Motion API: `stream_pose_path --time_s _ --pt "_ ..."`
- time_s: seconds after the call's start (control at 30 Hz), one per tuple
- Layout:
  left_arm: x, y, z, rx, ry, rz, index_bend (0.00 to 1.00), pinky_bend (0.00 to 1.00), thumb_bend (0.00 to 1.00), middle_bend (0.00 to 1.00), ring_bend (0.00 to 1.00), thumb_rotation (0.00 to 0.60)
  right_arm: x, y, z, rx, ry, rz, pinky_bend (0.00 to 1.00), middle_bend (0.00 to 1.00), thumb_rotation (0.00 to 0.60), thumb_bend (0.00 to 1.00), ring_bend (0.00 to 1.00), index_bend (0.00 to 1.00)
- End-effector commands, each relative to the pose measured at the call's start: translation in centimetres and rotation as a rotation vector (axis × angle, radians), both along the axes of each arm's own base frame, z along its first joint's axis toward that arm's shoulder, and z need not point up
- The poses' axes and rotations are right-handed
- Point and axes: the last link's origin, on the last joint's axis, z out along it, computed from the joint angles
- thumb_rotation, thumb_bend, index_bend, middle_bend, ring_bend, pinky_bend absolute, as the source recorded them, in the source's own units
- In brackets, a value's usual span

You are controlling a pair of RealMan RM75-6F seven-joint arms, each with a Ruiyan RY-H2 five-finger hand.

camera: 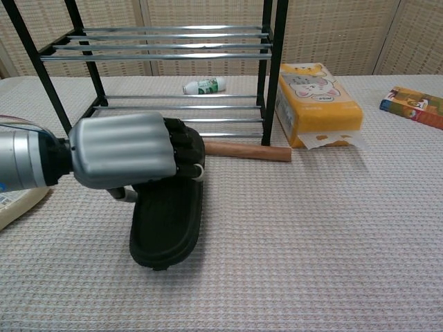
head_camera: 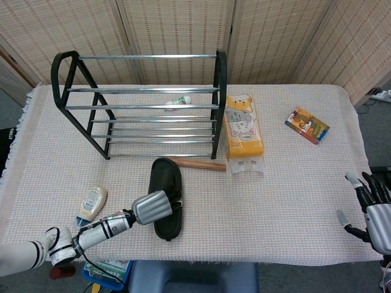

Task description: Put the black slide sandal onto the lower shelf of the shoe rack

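Observation:
The black slide sandal (head_camera: 168,194) is held just above the table cloth in front of the shoe rack (head_camera: 139,101), its far end close to the rack's front legs. My left hand (head_camera: 151,207) grips the sandal across its strap, fingers curled over it; in the chest view the left hand (camera: 124,159) covers the sandal's (camera: 168,225) upper half. The rack's lower shelf (camera: 181,114) is bare bars. My right hand (head_camera: 371,206) hangs off the table's right edge, fingers apart, holding nothing.
A wooden stick (head_camera: 194,163) lies just beyond the sandal at the rack's right leg. A yellow tissue pack (head_camera: 244,127) stands right of the rack. A small bottle (head_camera: 179,101) lies behind the rack, a squeeze bottle (head_camera: 91,203) at front left, a booklet (head_camera: 306,125) far right.

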Motion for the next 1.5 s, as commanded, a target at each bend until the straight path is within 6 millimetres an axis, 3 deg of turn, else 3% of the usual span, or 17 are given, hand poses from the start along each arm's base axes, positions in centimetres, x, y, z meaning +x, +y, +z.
stream_pose_path --time_s 0.03,0.67,1.07,1.5 --pt "0.3 0.4 0.9 0.027 -0.014 0.01 0.49 0.32 0.12 0.38 0.3 0.6 0.0 0.0 0.0 0.0 0.0 0.002 0.01 0.15 0.6 0.37 0.05 0.0" --pt "3.1 7.7 0.1 0.104 0.044 0.022 0.49 0.32 0.12 0.38 0.3 0.6 -0.7 0.4 0.1 -0.006 -0.002 -0.027 0.01 0.15 0.6 0.37 0.05 0.0" --pt "2.4 10.7 -0.1 0.145 0.07 0.056 0.46 0.32 0.12 0.38 0.28 0.6 -1.0 0.4 -0.1 -0.001 -0.003 -0.039 0.01 0.15 0.6 0.37 0.05 0.0" --pt "1.2 12.3 -0.6 0.184 0.099 0.091 0.42 0.32 0.12 0.34 0.23 0.6 -1.3 0.3 -0.2 0.005 -0.002 -0.049 0.01 0.15 0.6 0.37 0.05 0.0"
